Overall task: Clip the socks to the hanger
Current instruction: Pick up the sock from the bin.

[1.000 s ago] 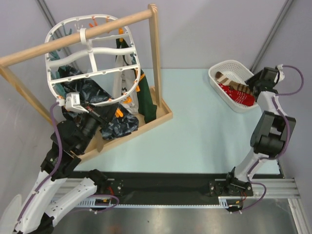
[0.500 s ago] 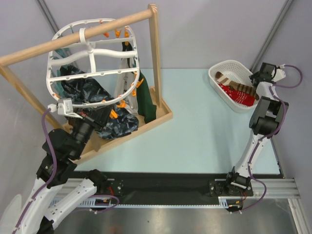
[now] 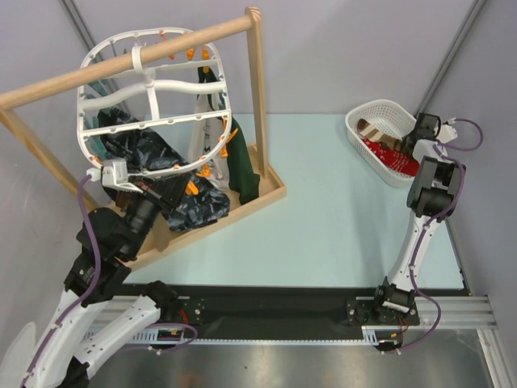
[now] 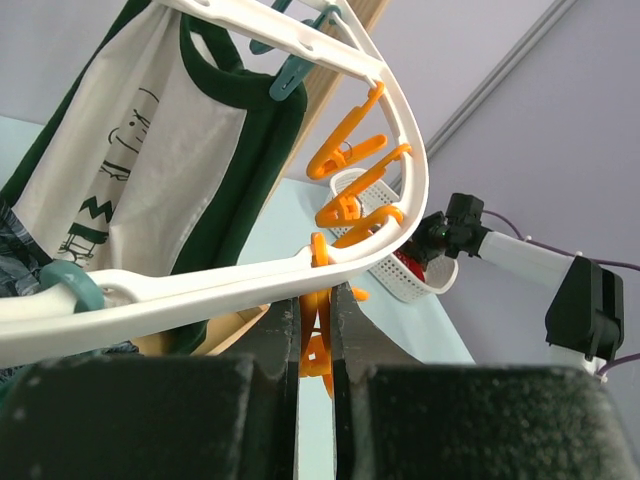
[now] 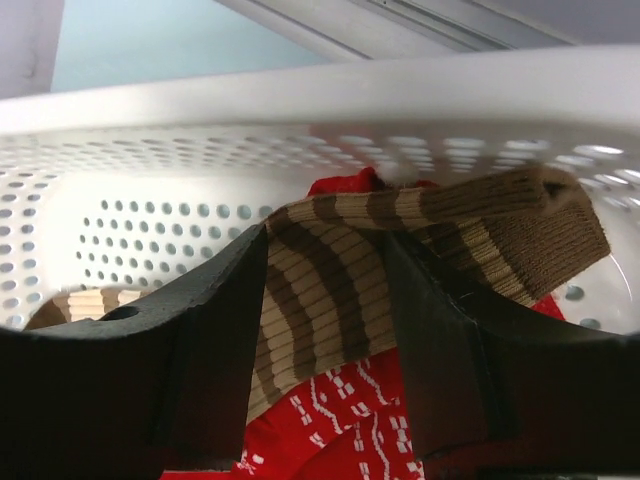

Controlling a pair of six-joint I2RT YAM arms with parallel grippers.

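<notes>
Pale blue table (image 3: 339,210) stretched between my two arms, the hanger (image 3: 161,121) on its wooden rack (image 3: 257,81) far to the left and the white basket (image 3: 363,113) at the far right, well apart.

My left gripper (image 4: 316,310) was pressed nearly together, pinching an orange clip (image 4: 318,350) just under the hanger's rim. My right gripper (image 5: 325,250) was down inside the basket with its jaws spread to either side of a brown striped sock (image 5: 480,225). Whether the pads were touching the sock, I could not tell.

That sock lay on a red sock (image 5: 340,420), so closing deep could have dragged both up together. A shallow bite might have taken only a fold that slips free over the table. The hanger hung by its hook, so any tug at the clip could have swung it and pulled the clip out of my fingers.

Only the left wrist view showed the clip caught between my fingers. Only the right wrist view showed which sock sat between my jaws, because from above my wrist covered it
</notes>
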